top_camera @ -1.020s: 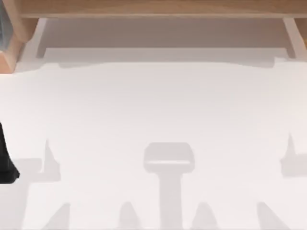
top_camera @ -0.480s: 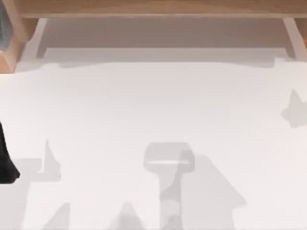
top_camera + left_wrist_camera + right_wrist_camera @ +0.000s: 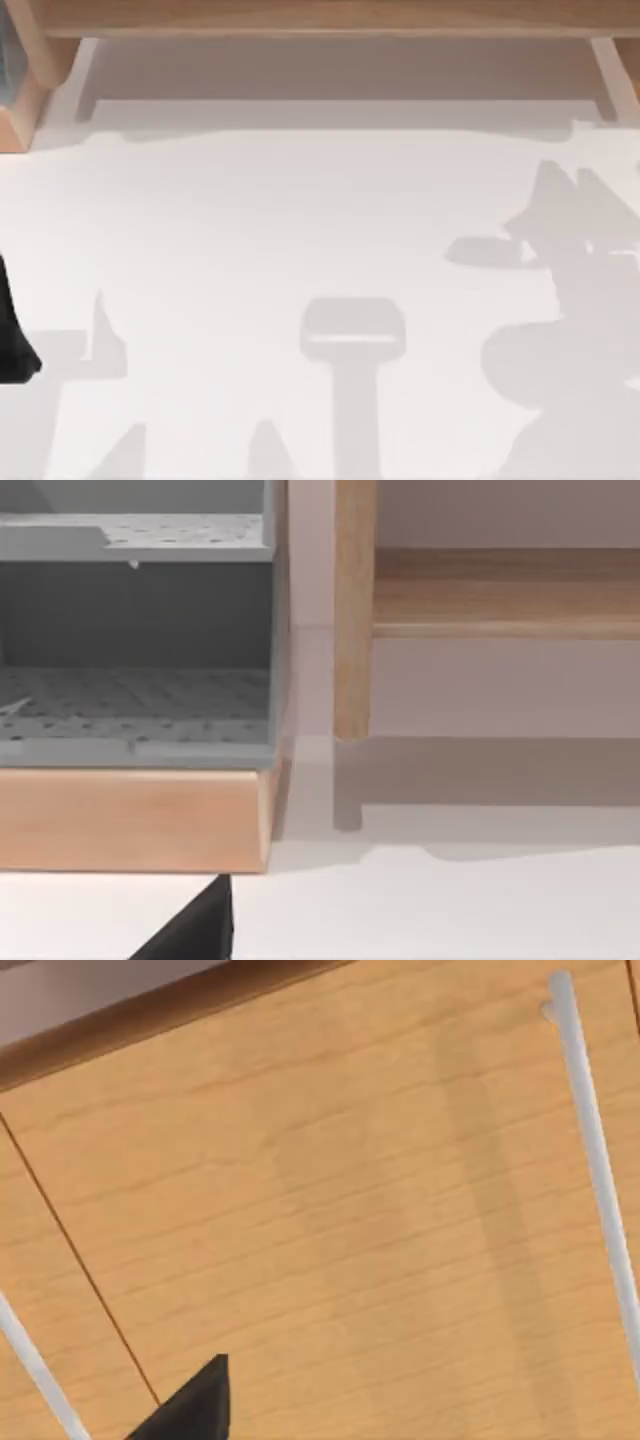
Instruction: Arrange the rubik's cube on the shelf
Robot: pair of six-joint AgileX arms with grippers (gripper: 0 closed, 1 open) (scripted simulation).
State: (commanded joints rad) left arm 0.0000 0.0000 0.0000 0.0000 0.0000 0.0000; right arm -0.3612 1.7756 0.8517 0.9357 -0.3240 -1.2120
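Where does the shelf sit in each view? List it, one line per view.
Top view: the shelf runs along the top edge.
Left wrist view: the shelf runs beside the grey rack.
Right wrist view: a wooden cabinet front, not the shelf, fills the middle.
Shared landmark, top and left wrist: the grey rack.

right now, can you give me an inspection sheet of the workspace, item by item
surface: white table, carrying grey shadows, the heaviest on its right side.
job's things: shelf, a light-brown board along the far edge with pale uprights; the right wrist view looks at wood-grain panel. rubik's cube: nothing seen.
clutter: nothing seen on the table.
grippers: left arm is a dark shape at the table's left edge; a dark fingertip shows in the left wrist view, and another in the right wrist view.
cables: nothing seen.
surroundings: grey perforated rack on a wooden base beside the shelf's side support.
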